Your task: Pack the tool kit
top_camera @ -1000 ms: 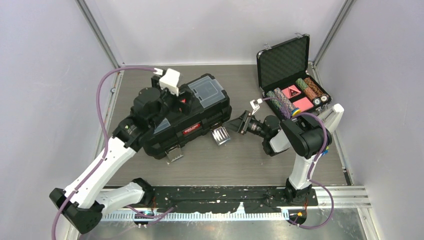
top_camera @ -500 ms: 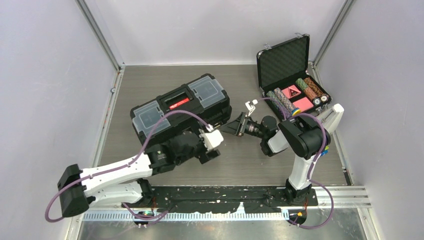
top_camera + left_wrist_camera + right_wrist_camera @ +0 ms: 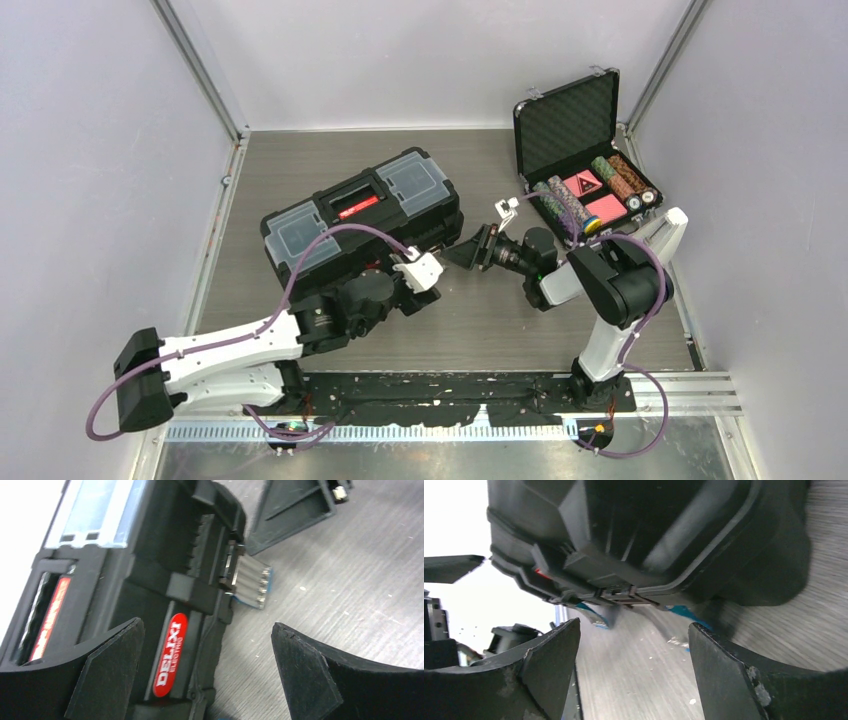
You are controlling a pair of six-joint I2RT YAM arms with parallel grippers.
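left gripper [image 3: 207, 629], jaws spread and empty, faces the tool kit [image 3: 360, 215], centre-frame from above, long axis lower left to upper right. its loose blue latch [image 3: 248, 582] hangs just ahead, between both grippers. right gripper [image 3: 634, 625], open too, flanks that end.

Robotics lab cell: plain panel walls [image 3: 420, 60] and aluminium frame posts [image 3: 200, 68] enclose the grey worktop [image 3: 480, 330]; a perforated base plate [image 3: 450, 385] anchors the left arm [image 3: 230, 345] and right arm [image 3: 600, 345].
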